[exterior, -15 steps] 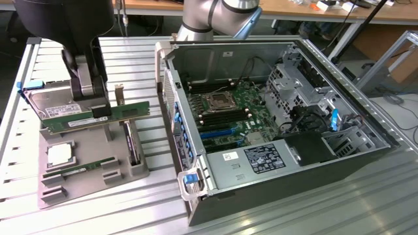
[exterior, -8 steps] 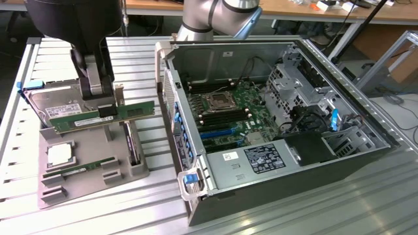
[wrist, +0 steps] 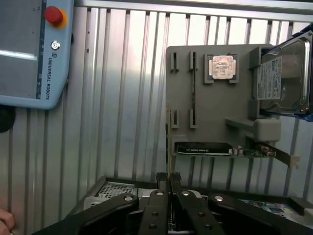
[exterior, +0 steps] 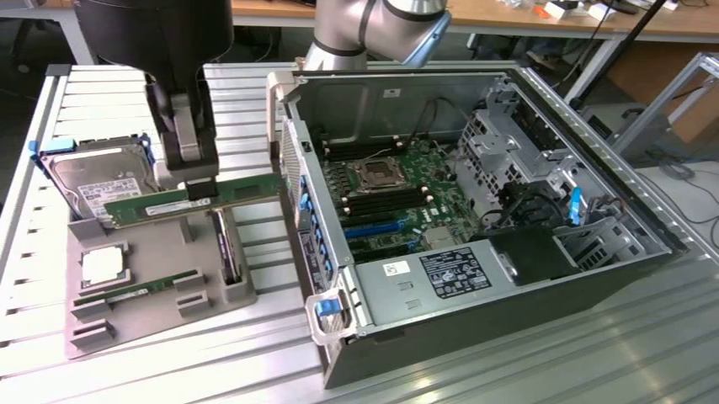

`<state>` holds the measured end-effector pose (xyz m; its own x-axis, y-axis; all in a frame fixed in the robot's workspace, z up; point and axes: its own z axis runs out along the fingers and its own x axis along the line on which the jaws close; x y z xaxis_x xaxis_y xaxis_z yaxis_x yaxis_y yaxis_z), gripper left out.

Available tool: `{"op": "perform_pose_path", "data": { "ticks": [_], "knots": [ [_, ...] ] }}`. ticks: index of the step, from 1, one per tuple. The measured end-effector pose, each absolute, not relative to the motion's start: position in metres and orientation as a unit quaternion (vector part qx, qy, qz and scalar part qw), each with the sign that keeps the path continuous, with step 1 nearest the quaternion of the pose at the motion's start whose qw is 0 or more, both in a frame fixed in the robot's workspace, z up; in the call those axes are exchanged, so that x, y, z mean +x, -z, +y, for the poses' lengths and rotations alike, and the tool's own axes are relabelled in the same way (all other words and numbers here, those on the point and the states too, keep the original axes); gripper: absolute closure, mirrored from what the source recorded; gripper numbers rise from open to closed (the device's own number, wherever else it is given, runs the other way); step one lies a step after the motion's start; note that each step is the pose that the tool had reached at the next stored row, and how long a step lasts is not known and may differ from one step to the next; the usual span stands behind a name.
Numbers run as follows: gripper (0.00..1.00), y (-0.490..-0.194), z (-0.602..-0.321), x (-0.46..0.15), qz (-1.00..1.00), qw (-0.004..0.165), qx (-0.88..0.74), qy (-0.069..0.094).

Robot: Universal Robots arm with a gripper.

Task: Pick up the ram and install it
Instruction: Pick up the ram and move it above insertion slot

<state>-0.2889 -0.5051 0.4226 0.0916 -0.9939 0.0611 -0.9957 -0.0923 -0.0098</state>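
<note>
The gripper (exterior: 200,188) is clamped on the middle of the ram (exterior: 146,205), gripping the green stick on its long edge, roughly level, above the gray tray (exterior: 151,244). The ram hangs between the hard drive (exterior: 107,172) and the open computer case (exterior: 371,97).

The exterior view looks down steeply from above the counter (exterior: 540,362); the wrist view faces straight down past the tool (wrist: 169,183). Both share the grey tray (exterior: 168,252) (wrist: 215,105).

Pincer (exterior: 200,191) vertical below the arm (exterior: 371,29), fingers (wrist: 160,183) nearly together, tips downward.
</note>
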Motion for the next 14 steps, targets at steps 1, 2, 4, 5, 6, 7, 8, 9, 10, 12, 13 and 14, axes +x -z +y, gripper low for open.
{"op": "perform_pose_path", "data": {
  "ticks": [1, 2, 4, 5, 6, 7, 8, 9, 10, 12, 13, 14],
  "knots": [
    [0.88, -0.422, -0.505, -0.287, -0.673, 0.017, 0.739, -0.026],
    [0.88, -0.422, -0.505, -0.286, -0.673, 0.017, 0.739, -0.026],
    [0.88, -0.423, -0.505, -0.283, -0.673, 0.018, 0.739, -0.027],
    [0.88, -0.423, -0.505, -0.28, -0.673, 0.018, 0.739, -0.027],
    [0.88, -0.423, -0.505, -0.279, -0.673, 0.018, 0.739, -0.027],
    [0.88, -0.422, -0.505, -0.277, -0.673, 0.018, 0.739, -0.027],
    [0.88, -0.423, -0.505, -0.276, -0.673, 0.019, 0.739, -0.027],
    [0.88, -0.423, -0.505, -0.274, -0.673, 0.019, 0.739, -0.028],
    [0.88, -0.422, -0.505, -0.272, -0.673, 0.019, 0.739, -0.028],
    [0.88, -0.423, -0.505, -0.268, -0.673, 0.019, 0.739, -0.028],
    [0.88, -0.422, -0.505, -0.267, -0.673, 0.02, 0.739, -0.028],
    [0.88, -0.423, -0.505, -0.265, -0.673, 0.02, 0.738, -0.028]
  ]
}}
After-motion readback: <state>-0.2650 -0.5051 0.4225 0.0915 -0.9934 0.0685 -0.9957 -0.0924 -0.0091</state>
